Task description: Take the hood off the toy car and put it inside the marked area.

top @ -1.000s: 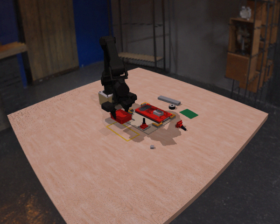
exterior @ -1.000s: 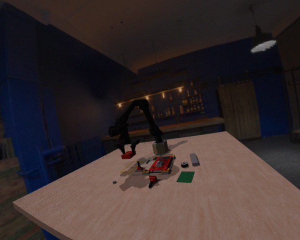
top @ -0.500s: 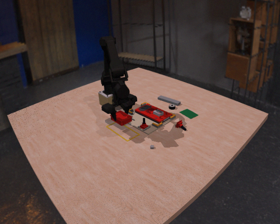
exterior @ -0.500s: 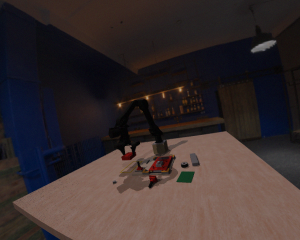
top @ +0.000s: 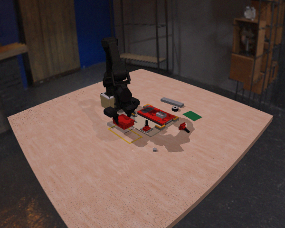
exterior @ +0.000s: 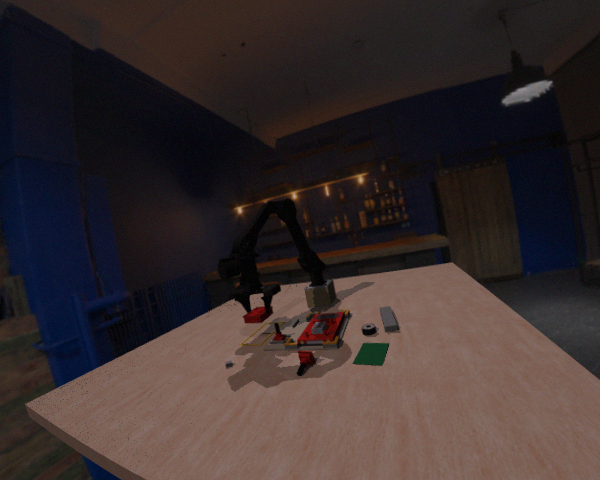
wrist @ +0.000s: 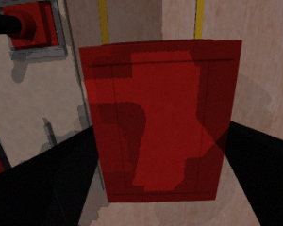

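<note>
The red hood (top: pixel 124 123) (exterior: pixel 257 316) (wrist: pixel 165 94) is off the car, roughly level and raised above the table. My gripper (top: pixel 123 119) (exterior: pixel 257 311) (wrist: pixel 159 129) points down and is shut on the hood, one black finger at each long side. The marked area is a yellow outline (top: pixel 130 142) (exterior: pixel 244 344) (wrist: pixel 198 21) on the table. The hood hangs over its end nearer the arm base and hides part of it in the wrist view. The open red car (top: pixel 168 119) (exterior: pixel 305 336) sits between orange corner holders on a beige board.
A red piece with an upright black stick (top: pixel 146 128) (exterior: pixel 278 337) stands on the board beside the outline. A similar red piece (top: pixel 182 126) (exterior: pixel 305 357), a wheel (top: pixel 175 109), a grey bar (top: pixel 172 101), a green sheet (top: pixel 192 115) and a small grey block (top: pixel 154 149) lie around.
</note>
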{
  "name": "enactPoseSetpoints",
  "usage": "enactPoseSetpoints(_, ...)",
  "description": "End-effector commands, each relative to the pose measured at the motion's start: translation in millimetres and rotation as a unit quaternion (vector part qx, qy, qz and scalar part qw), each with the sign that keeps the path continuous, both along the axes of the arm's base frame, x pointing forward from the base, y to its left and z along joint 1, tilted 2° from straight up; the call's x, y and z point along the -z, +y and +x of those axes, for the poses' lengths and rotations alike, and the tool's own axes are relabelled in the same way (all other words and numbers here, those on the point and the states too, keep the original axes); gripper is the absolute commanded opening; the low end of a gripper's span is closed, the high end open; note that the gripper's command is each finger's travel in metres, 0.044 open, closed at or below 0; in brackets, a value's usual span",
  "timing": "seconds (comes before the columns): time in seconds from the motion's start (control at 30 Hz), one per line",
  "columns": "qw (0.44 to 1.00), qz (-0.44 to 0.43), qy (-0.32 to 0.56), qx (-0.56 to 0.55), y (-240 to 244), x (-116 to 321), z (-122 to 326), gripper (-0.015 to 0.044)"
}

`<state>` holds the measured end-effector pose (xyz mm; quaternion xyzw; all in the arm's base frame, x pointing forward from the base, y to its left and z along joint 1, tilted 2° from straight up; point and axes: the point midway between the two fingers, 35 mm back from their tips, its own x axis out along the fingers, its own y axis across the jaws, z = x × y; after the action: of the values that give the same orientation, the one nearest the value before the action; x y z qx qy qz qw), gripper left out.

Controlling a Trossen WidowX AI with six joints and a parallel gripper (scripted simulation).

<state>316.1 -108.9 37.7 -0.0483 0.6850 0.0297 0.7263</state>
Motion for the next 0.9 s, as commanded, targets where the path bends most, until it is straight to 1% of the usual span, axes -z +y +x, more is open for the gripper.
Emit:
enactPoseSetpoints(0.0, 1.0, 0.002, -0.001, -0.002, 0.5, 3.4, -0.1, 0.0)
enactPoseSetpoints(0.87, 1.0, 0.002, -0.001, -0.002, 0.4, 19.1, 0.0, 0.0)
